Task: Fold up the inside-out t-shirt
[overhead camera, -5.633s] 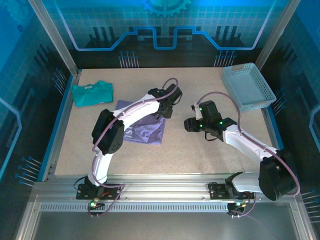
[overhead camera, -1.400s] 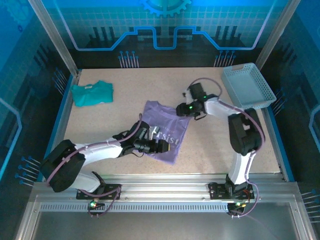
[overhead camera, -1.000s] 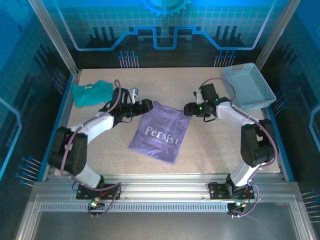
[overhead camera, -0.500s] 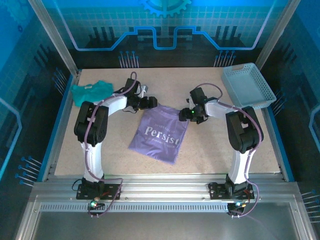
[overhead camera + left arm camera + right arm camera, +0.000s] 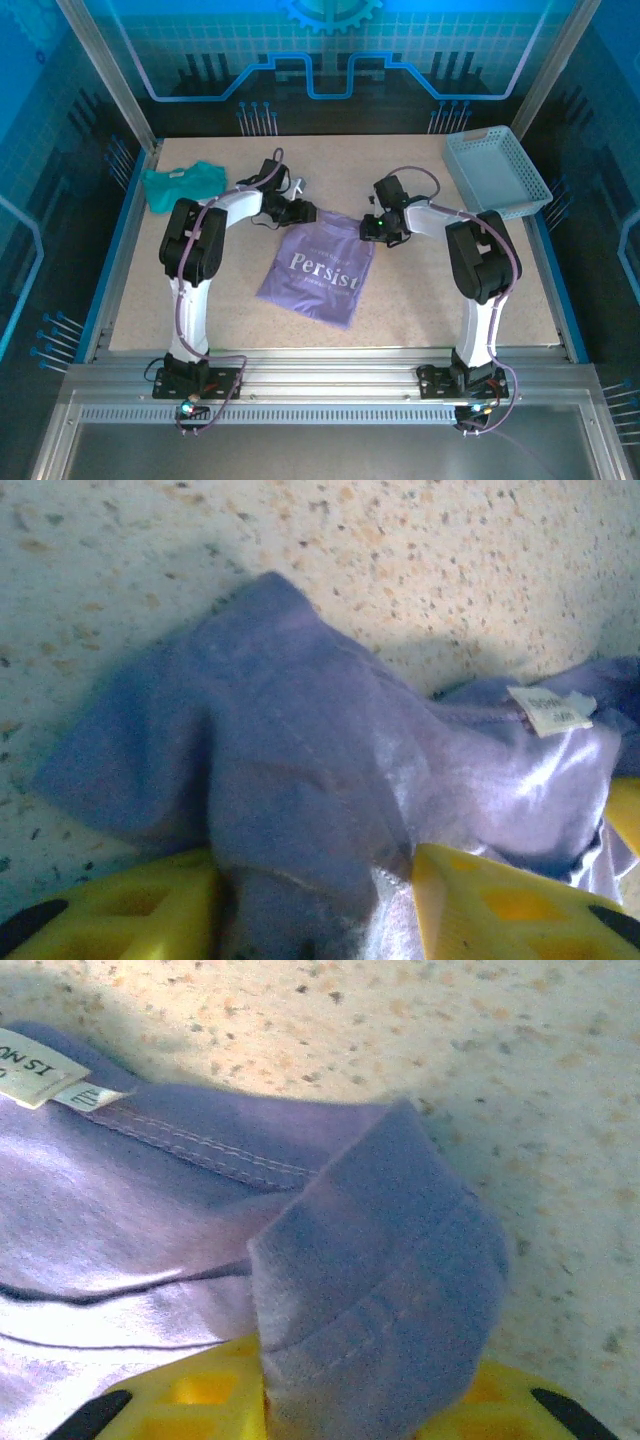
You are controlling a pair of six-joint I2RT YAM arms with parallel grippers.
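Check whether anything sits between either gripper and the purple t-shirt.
Nothing visible does. The left gripper and right gripper are each at a far corner of the t-shirt, with purple fabric bunched between their yellow fingers in the wrist views. The teal shirt and the basket lie off to the sides, apart from it.

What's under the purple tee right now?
Speckled table shows all round the purple tee, lying print up. Its far corners bunch between the fingers of the left gripper and right gripper. Anything beneath the fabric is covered.
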